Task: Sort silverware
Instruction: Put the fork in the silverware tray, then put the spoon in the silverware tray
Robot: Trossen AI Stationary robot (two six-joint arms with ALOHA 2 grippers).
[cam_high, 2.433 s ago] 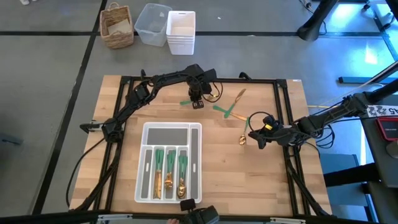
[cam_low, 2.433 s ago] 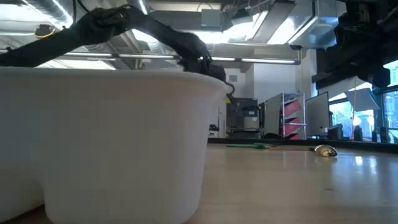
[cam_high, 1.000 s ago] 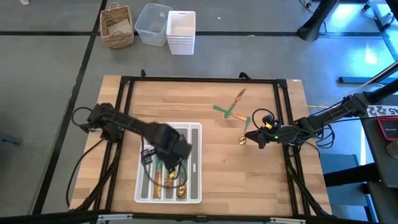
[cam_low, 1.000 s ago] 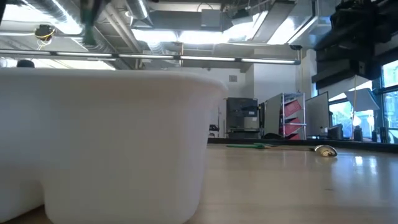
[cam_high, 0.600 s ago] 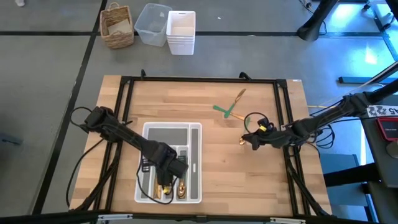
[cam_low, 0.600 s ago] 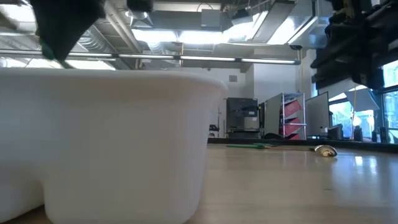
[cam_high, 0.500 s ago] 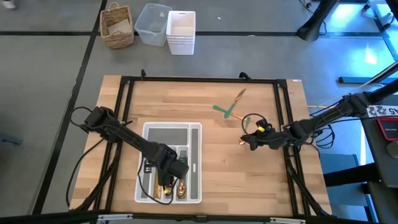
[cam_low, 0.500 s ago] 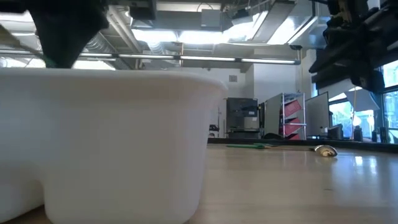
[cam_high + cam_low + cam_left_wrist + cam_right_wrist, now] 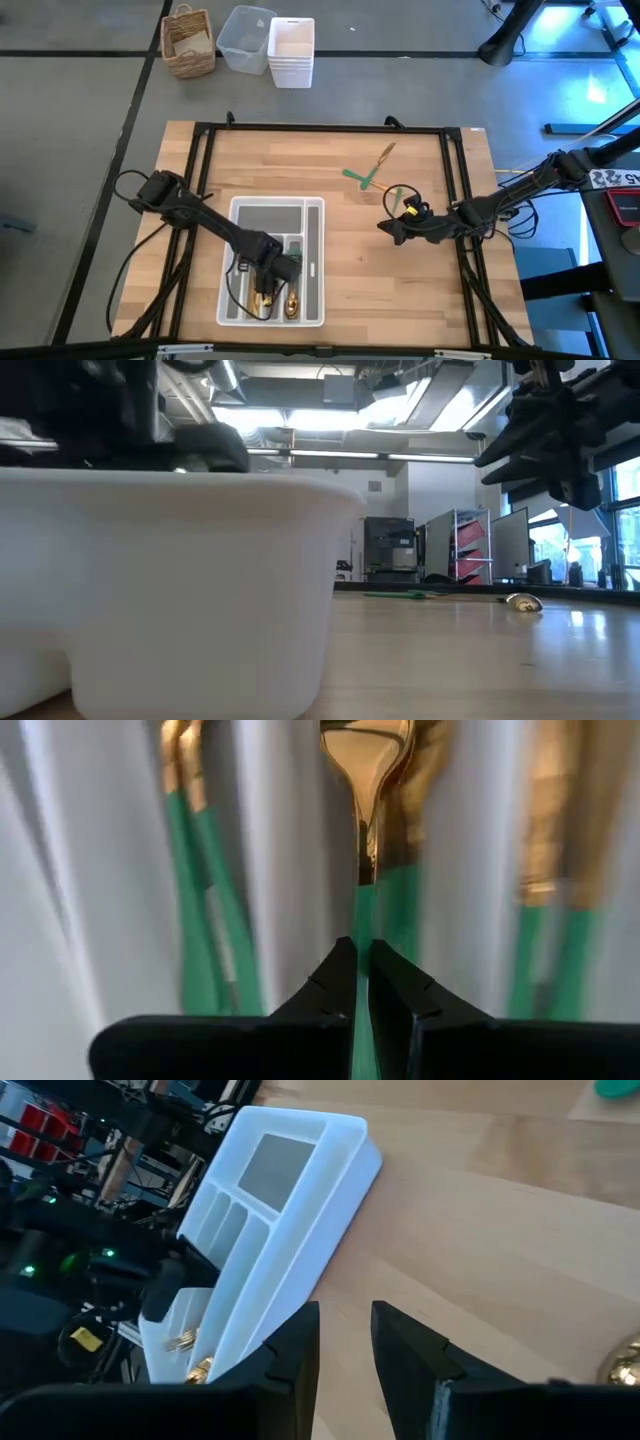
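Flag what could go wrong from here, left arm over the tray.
The left gripper pinches a fork by its thin green handle above the tray; it could swing or land in the wrong slot, since neighbouring slots are narrow and already filled. The right gripper hangs open over the table, its spoon unpicked.

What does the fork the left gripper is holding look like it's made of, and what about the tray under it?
The gold-headed, green-handled fork in the left gripper has a mirror-bright head, likely polished metal; its matte green handle looks coated or plastic. The white compartmented organizer tray looks like moulded plastic: smooth, uniform walls with rounded corners.
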